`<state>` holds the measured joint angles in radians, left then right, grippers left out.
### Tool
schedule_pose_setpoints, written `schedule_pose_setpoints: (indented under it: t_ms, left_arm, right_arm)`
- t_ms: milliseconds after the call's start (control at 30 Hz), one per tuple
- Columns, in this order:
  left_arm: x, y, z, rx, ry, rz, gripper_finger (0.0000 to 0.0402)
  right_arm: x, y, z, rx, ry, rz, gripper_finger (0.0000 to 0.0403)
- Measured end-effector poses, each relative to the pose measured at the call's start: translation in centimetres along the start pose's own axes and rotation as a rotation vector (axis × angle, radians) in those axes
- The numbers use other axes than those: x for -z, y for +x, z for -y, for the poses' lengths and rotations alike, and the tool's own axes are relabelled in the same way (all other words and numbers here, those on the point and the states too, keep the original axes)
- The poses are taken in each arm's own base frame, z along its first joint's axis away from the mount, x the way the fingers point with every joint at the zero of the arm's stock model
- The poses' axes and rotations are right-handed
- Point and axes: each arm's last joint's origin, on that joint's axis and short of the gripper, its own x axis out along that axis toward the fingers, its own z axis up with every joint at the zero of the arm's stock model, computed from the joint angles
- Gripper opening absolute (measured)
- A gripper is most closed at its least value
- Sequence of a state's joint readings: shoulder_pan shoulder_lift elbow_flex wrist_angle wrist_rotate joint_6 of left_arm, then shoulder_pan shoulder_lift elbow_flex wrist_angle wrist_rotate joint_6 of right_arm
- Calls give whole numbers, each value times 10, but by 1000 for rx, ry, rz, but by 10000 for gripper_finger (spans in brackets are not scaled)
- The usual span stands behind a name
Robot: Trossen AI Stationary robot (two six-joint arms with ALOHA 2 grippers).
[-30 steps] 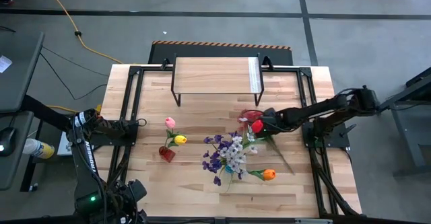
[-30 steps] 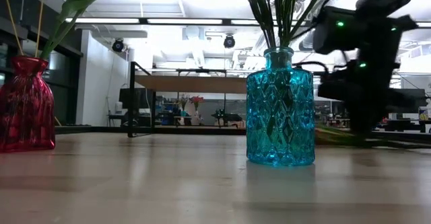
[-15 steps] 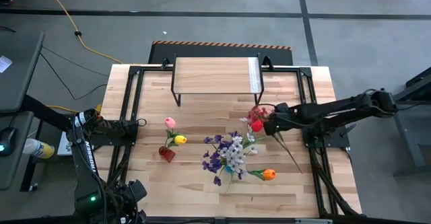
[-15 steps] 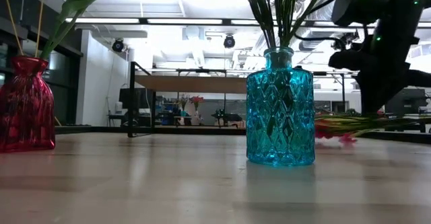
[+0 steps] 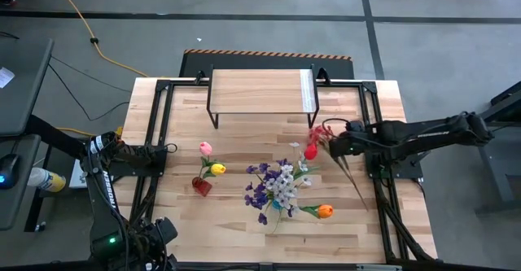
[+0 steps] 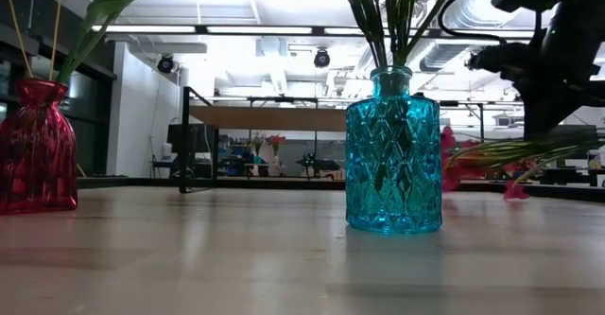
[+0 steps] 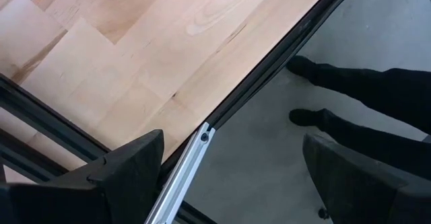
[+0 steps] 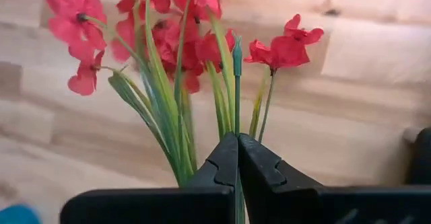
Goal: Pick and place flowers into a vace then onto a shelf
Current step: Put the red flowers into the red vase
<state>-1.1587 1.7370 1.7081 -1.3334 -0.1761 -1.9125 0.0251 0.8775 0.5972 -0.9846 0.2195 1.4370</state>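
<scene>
The red cluster flower (image 5: 318, 132) is in my right gripper (image 5: 332, 145), which is shut on it right of the blue vase (image 6: 393, 154); its long stem (image 5: 356, 188) trails toward the near right. In the right wrist view the red blooms (image 8: 175, 42) fan out beyond the shut gripper (image 8: 237, 138). The blue vase holds purple and whitish sprays (image 5: 275, 185), an orange tulip (image 5: 325, 211) and a red tulip (image 5: 310, 151). A red vase (image 5: 201, 186) holds pink and yellow tulips. The shelf (image 5: 260, 92) stands at the far edge. My left gripper (image 7: 232, 163) waits open at the left edge. My right gripper pinches the red cluster's green stems (image 8: 236, 109) between its two fingers, a little below the blooms. The fingers come from the table's right and lie across the stems. The flower lies about level in the hold, seemingly lifted off the table, blooms (image 6: 458, 154) toward the blue vase.
The black frame rails (image 5: 159, 124) run along both sides of the wooden tabletop. Bare wood lies between the shelf and the vases. A person's dark legs (image 7: 377, 89) show on the floor beyond the table's near edge.
My right gripper has risen and drawn back toward the table's right edge, staying shut on the red cluster. The flower has come up off the table with it, its blooms shifting right and slightly far, away from the blue vase's bouquet.
</scene>
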Motion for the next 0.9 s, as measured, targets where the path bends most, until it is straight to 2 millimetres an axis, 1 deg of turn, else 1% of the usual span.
schedule_pose_setpoints:
  t_ms: [133, 267, 400, 700, 900]
  left_arm:
    - [0, 0, 0, 0, 0, 0, 385]
    - [0, 0, 0, 0, 0, 0, 385]
    - [0, 0, 0, 0, 0, 0, 386]
    - [0, 0, 0, 0, 0, 0, 385]
    - [0, 0, 0, 1, 0, 0, 385]
  right_arm:
    - [5, 0, -4, -29, 14, -64, 0]
    - [11, 3, -6, 0, 3, -116, 0]
    - [16, 7, -5, 51, 9, -145, 0]
    - [29, 14, -12, 95, 28, -213, 0]
    - [35, 21, -17, 114, 0, -230, 0]
